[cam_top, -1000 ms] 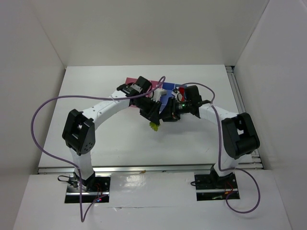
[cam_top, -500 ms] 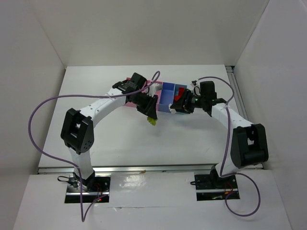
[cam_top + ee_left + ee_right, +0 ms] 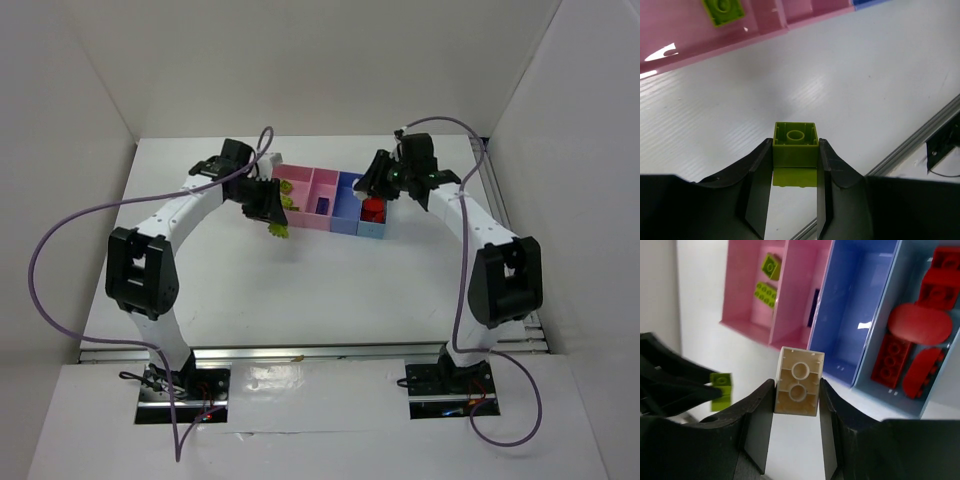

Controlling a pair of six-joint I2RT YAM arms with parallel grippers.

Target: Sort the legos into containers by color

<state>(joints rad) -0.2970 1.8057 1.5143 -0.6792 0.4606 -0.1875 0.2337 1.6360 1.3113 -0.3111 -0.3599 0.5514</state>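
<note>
My left gripper (image 3: 795,152) is shut on a yellow-green lego (image 3: 795,144) and holds it above the table, just in front of the left pink container (image 3: 695,47). In the top view it is at the row's left end (image 3: 272,218). My right gripper (image 3: 797,390) is shut on a whitish lego (image 3: 798,382), studs down, above the row's front edge. The wide pink container (image 3: 747,300) holds two yellow-green legos (image 3: 766,292). The narrow pink one holds a dark blue lego (image 3: 815,307). The blue container (image 3: 855,305) is empty. The light blue one (image 3: 940,365) holds several red legos (image 3: 917,325).
The row of containers (image 3: 300,218) stands at the back middle of the white table. White walls close in the left, back and right. A metal rail (image 3: 920,135) runs along the table's near edge. Purple cables arch over both arms.
Both arms have swung apart from the middle of the row. The left went left and back with the yellow-green lego. The right went back and right, uncovering the containers.
</note>
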